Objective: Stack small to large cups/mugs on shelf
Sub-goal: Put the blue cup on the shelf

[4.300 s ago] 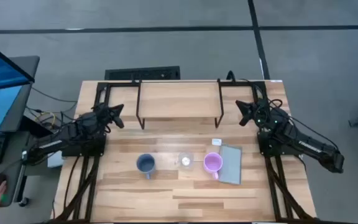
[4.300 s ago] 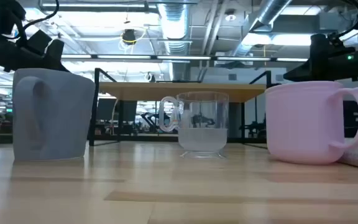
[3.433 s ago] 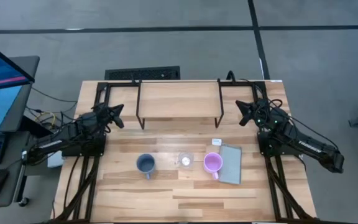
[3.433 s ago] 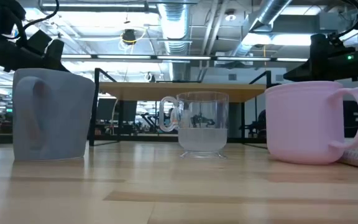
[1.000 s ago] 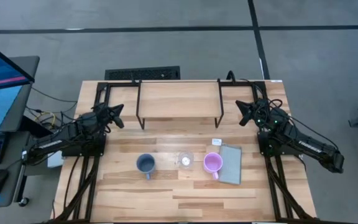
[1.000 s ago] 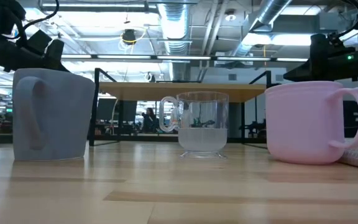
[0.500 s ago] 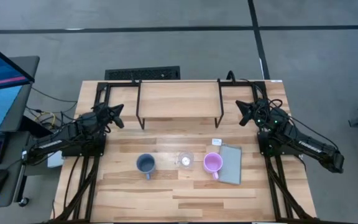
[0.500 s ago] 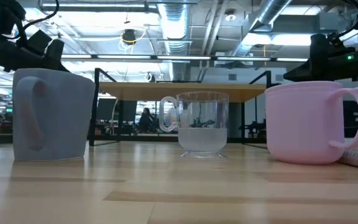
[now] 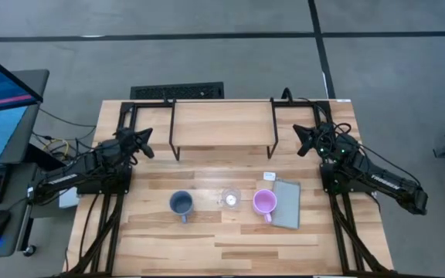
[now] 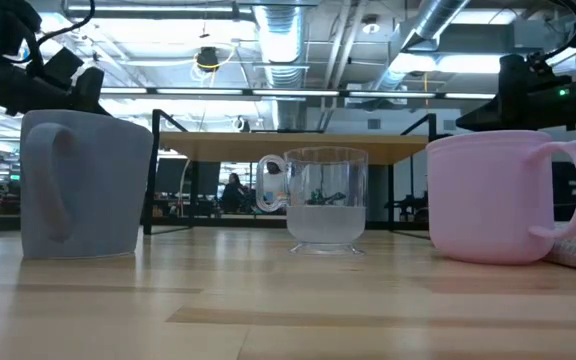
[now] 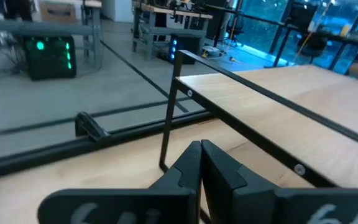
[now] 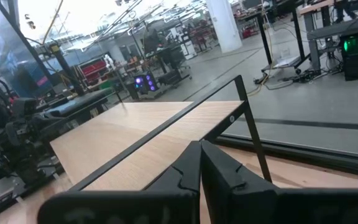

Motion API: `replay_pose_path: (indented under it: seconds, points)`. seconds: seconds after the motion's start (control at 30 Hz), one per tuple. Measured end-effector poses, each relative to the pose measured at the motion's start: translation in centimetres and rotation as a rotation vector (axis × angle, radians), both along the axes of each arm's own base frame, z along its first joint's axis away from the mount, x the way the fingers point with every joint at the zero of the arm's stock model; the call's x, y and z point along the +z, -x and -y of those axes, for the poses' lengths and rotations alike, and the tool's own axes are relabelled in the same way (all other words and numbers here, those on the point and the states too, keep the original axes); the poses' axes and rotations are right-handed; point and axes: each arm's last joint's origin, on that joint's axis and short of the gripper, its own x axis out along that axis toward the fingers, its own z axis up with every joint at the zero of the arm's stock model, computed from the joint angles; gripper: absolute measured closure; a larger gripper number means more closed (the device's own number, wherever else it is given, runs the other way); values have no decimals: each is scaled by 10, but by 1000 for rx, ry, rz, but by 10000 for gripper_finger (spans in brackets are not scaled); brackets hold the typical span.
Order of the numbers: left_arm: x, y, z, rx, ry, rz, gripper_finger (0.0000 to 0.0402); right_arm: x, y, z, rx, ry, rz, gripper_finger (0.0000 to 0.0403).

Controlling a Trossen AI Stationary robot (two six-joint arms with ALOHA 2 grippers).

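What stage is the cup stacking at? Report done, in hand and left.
Done: nothing; the shelf is bare. In hand: nothing; the left gripper and right gripper sit shut at the shelf's ends. Left: the blue-grey mug, glass cup and pink mug stand unstacked in a row on the table.

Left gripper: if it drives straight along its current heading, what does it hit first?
Probably the shelf. The left gripper, shut, points at the shelf's near black leg; whether it meets the leg or passes under the board is unclear, depth being hard to judge.
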Motion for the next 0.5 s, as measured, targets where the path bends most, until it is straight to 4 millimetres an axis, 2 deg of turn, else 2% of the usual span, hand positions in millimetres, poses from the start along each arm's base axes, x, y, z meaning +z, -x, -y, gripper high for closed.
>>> replay_pose_path:
  seconds: [0.27,0.37,0.5]
  points:
    - [0,-1,1,-48,23,19,395,0,0,0,-2,0,0,370]
    - [1,-2,2,-83,19,24,368,0,0,0,-2,0,0,370]
    - [3,-3,2,-104,9,56,311,0,0,0,-2,0,0,370]
